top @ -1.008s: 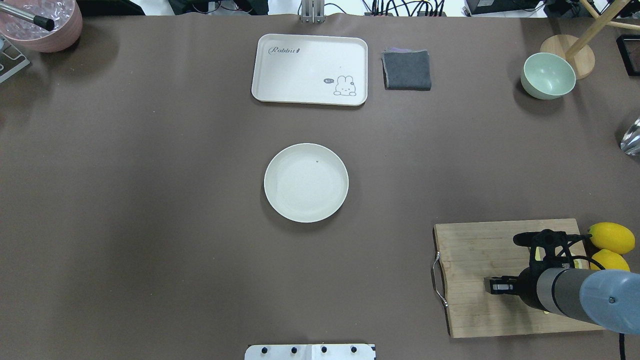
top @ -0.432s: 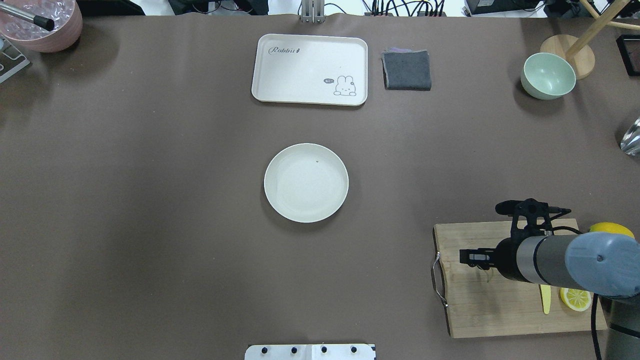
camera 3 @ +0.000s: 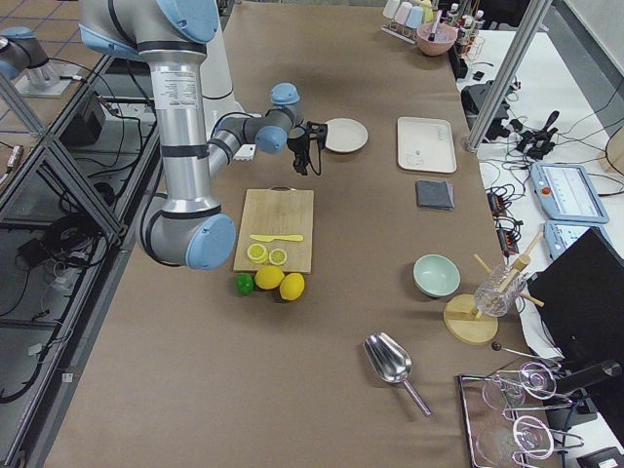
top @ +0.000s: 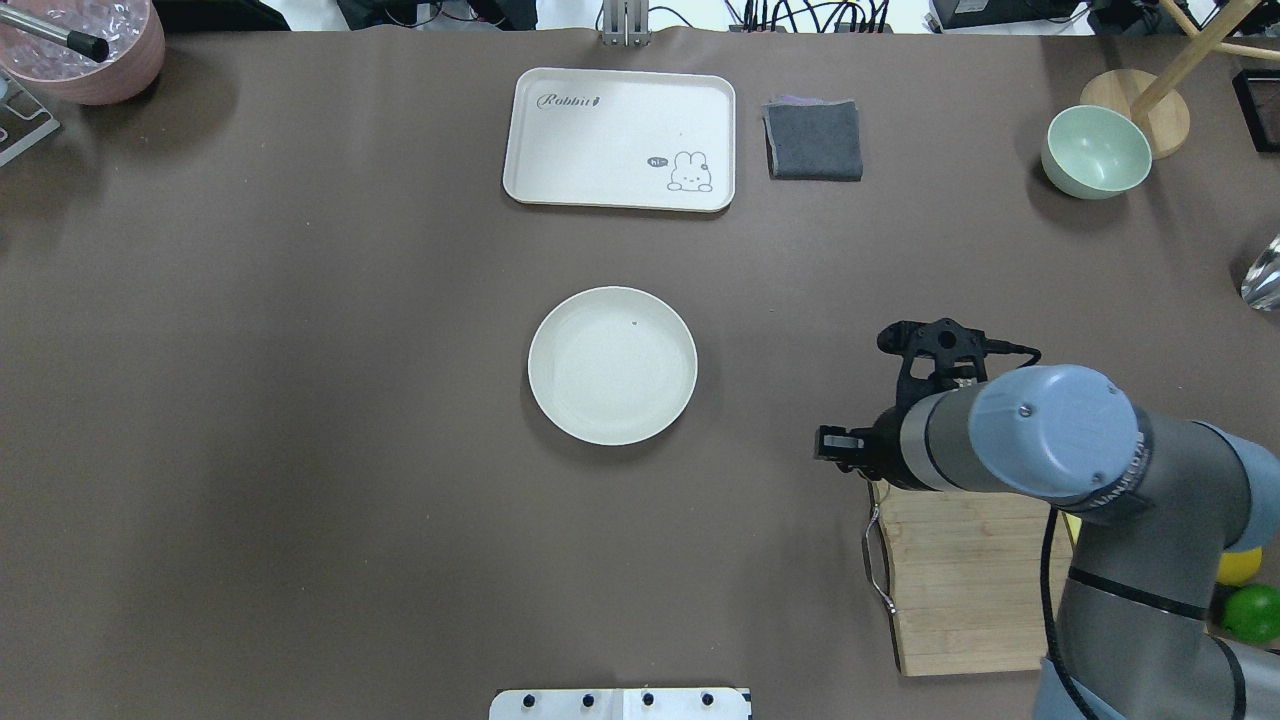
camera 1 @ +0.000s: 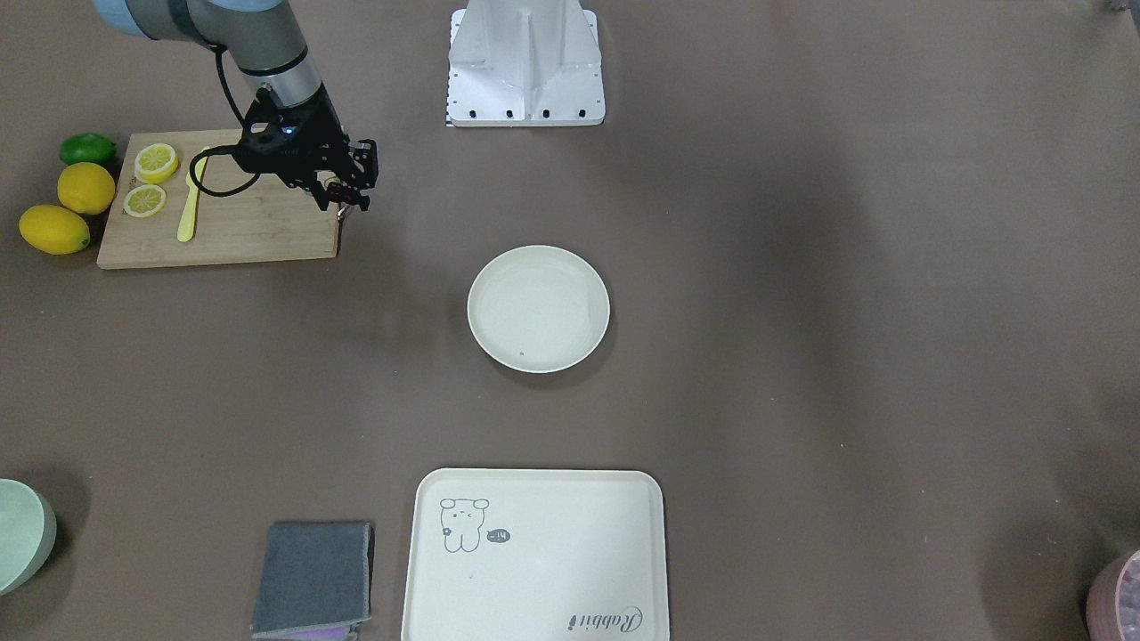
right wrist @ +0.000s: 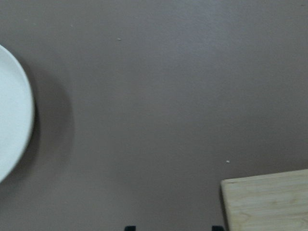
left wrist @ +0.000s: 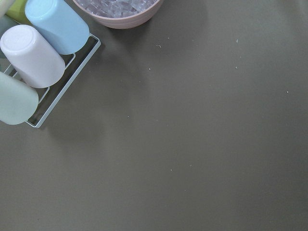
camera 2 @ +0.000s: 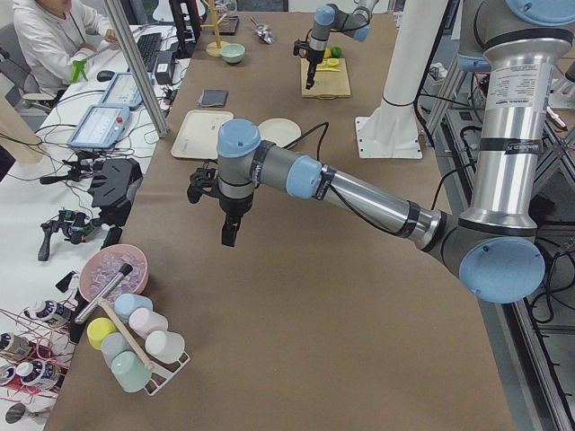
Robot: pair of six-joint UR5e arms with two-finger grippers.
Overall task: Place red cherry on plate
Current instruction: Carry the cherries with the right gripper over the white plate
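The plate [top: 612,365] is round and off-white, lies mid-table and holds nothing; its edge also shows in the right wrist view [right wrist: 12,120]. My right gripper [camera 1: 343,198] hangs over bare table just off the cutting board's corner, to the right of the plate in the overhead view [top: 838,443]. It is shut on the red cherry [camera 1: 335,189], a small dark red bit with a pale stem dangling below. My left gripper [camera 2: 228,235] hovers above the table's left end; I cannot tell whether it is open or shut.
The wooden cutting board [camera 1: 223,223] carries lemon slices [camera 1: 156,162] and a yellow knife [camera 1: 187,209]; lemons [camera 1: 53,229] and a lime [camera 1: 87,148] lie beside it. The cream tray [top: 620,138], grey cloth [top: 813,140] and green bowl [top: 1096,152] stand at the far side.
My right arm has lifted off the cutting board and swung forward and left toward the plate, carrying the cherry. The plate has stayed put.
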